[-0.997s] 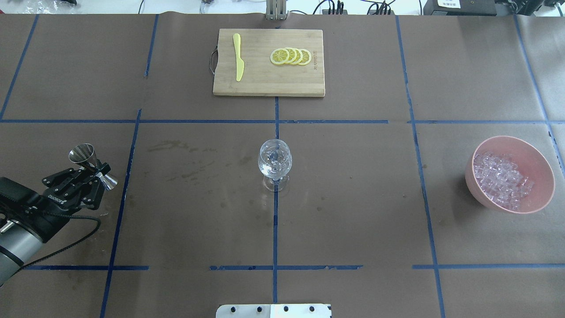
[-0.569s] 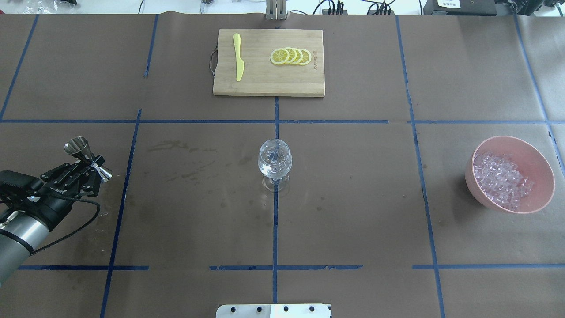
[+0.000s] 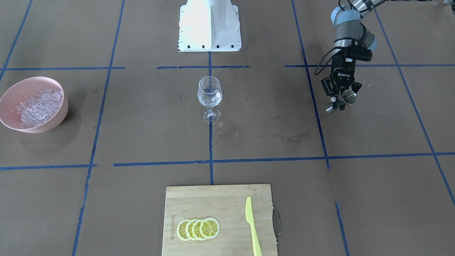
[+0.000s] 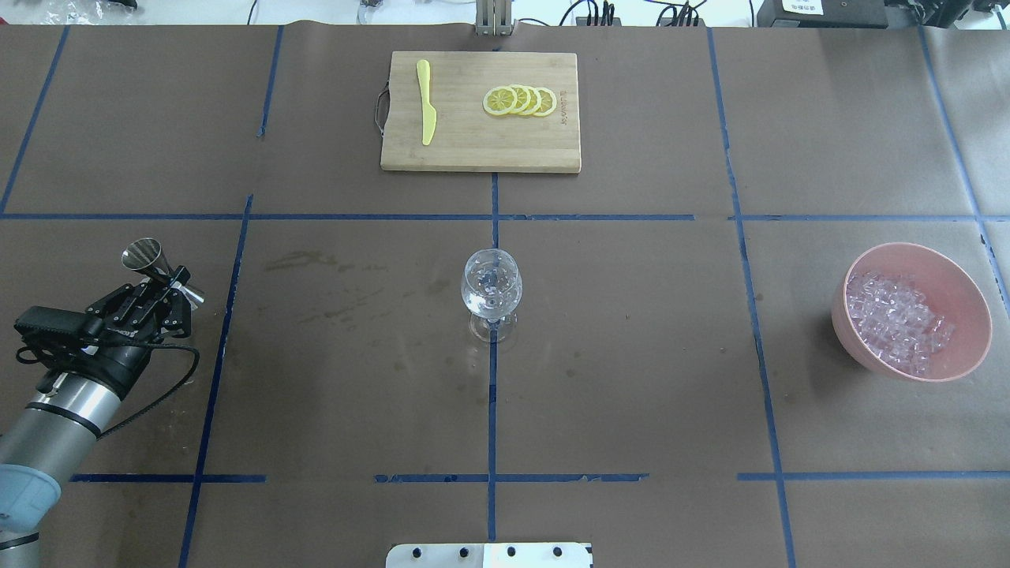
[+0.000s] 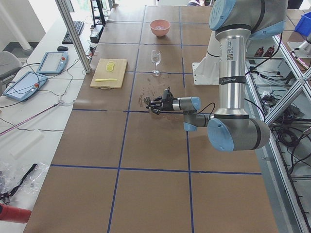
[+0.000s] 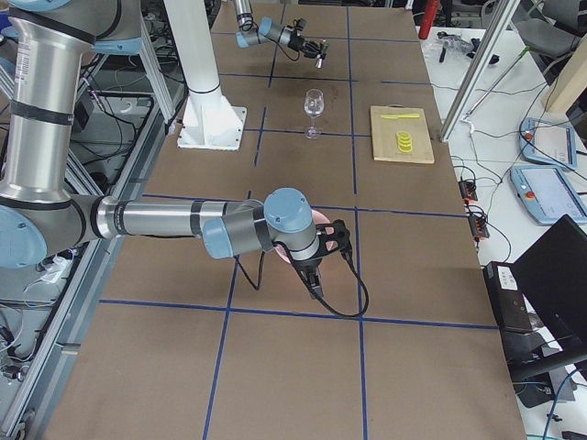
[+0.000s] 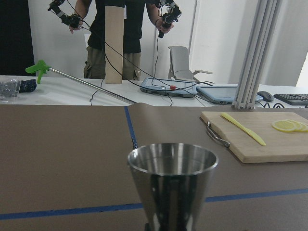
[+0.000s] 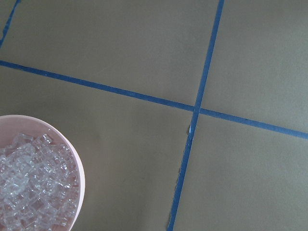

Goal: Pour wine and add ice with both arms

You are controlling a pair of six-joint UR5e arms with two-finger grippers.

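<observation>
A clear wine glass (image 4: 491, 292) (image 3: 209, 96) stands upright at the table's centre, with what looks like a little clear liquid in its bowl; I cannot make out wine as such. Far to its left, my left gripper (image 4: 167, 282) (image 3: 340, 100) is shut on a steel jigger (image 4: 150, 256) (image 7: 172, 185), held roughly upright above the table. The ice (image 4: 895, 319) (image 8: 33, 187) lies heaped in a pink bowl (image 4: 919, 251) at the right. My right gripper (image 6: 318, 291) hangs over that bowl and shows only in the exterior right view, empty, though I cannot tell whether it is open or closed.
A bamboo cutting board (image 4: 473, 150) at the far middle carries lemon slices (image 4: 521, 100) and a yellow knife (image 4: 426, 102). The white base block (image 4: 489, 554) sits at the near edge. A person (image 7: 120, 43) stands beyond the table's far side.
My left gripper has swung a little away from the robot with the jigger in it, its wrist turning. Glass, bowl and board have not moved.
</observation>
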